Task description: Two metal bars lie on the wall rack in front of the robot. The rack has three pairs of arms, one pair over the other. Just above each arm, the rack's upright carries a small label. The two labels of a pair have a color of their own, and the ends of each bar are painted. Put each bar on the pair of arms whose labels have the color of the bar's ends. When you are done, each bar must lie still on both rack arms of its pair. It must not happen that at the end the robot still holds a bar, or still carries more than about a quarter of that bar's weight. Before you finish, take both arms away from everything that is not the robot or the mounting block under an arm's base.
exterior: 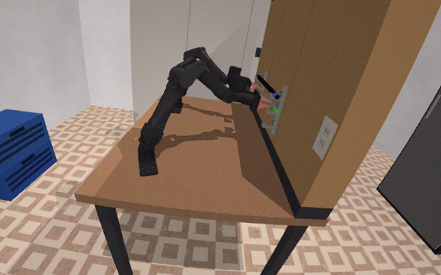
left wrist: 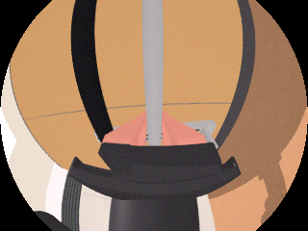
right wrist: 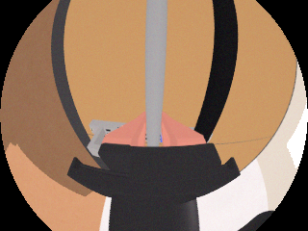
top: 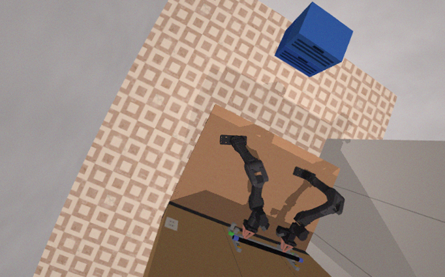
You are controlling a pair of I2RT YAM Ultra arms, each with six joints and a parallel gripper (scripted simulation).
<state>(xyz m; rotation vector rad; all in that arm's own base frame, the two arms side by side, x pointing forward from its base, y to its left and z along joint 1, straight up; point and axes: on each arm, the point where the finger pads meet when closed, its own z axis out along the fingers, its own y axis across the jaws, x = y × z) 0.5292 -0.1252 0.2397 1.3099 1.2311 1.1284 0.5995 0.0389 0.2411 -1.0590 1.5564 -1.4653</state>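
A grey bar with green ends [top: 231, 233] [exterior: 275, 110] [left wrist: 153, 58] [right wrist: 156, 58] lies level across the front of the rack [exterior: 284, 93], near its middle arms, whose labels are blue. Contact with those arms is not clear. My left gripper [top: 286, 248] [left wrist: 154, 115] and right gripper [top: 247, 234] [exterior: 266, 102] [right wrist: 154, 115] are both shut on this bar. The black bar with blue ends [top: 266, 247] [exterior: 267, 85] [left wrist: 84, 58] [right wrist: 225, 58] lies on the top arms, under the orange labels [exterior: 282, 89]. The lowest pair has green labels [exterior: 274, 118] and holds no bar.
The wooden wall [top: 198, 261] [exterior: 331, 63] stands right behind the rack, with a dark strip [exterior: 273, 158] along its foot. The black bar is close above both grippers. An outlet [top: 171, 223] [exterior: 325, 136] sits on the wall to the right arm's side. The table top [exterior: 193, 171] lies below.
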